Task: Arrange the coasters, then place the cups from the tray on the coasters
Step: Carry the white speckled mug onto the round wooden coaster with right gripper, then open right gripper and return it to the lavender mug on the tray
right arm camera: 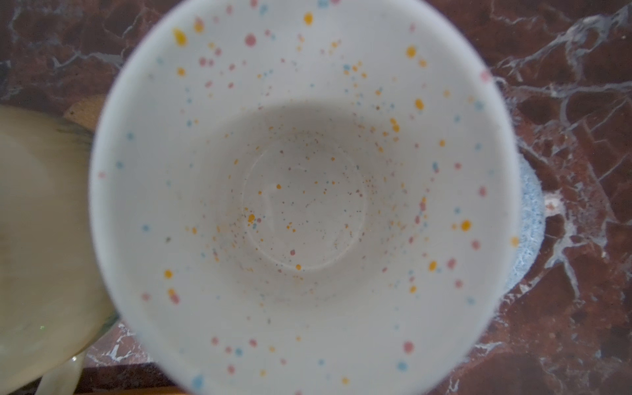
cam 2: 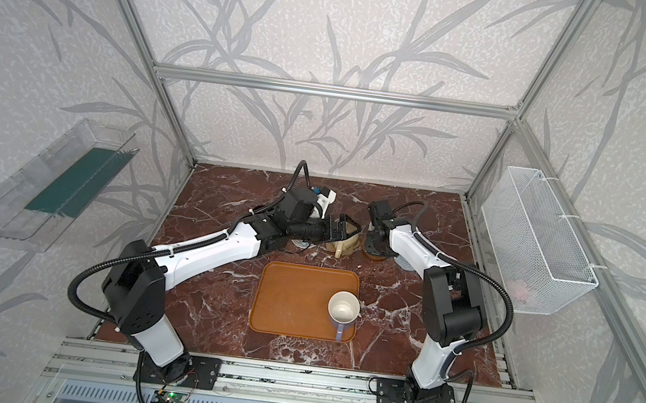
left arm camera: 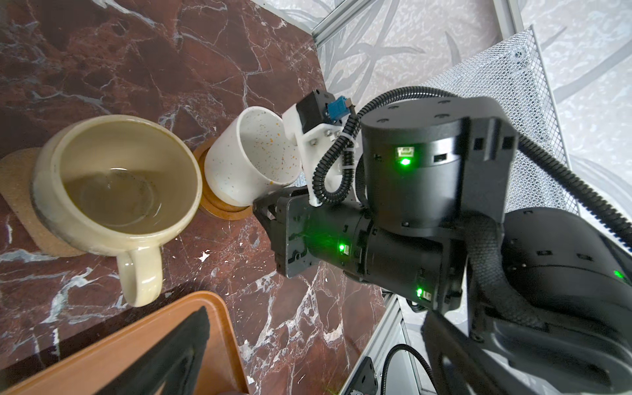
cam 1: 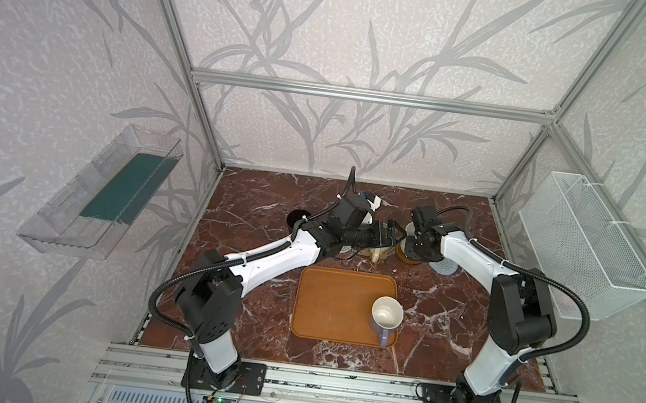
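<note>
The white speckled cup [left arm camera: 251,157] stands with its base on a round brown coaster [left arm camera: 219,208], and its inside fills the right wrist view [right arm camera: 304,205]. My right gripper [left arm camera: 261,205] is shut at that cup's side; the grip spot is hidden. Beside it the cream-yellow cup [left arm camera: 113,184] sits on a tan coaster [left arm camera: 17,191]. My left gripper [cam 1: 394,236] hovers open over the cream-yellow cup, holding nothing. A lavender cup [cam 1: 386,315] stands on the orange-brown tray [cam 1: 334,304]. The grey-blue coaster [cam 1: 445,265] lies bare, right of the white cup.
A black disc lies at the back left, partly behind my left arm. A clear plastic bin [cam 1: 100,192] hangs on the left wall and a white wire basket [cam 1: 584,247] on the right. Both forearms cross over the table's back half.
</note>
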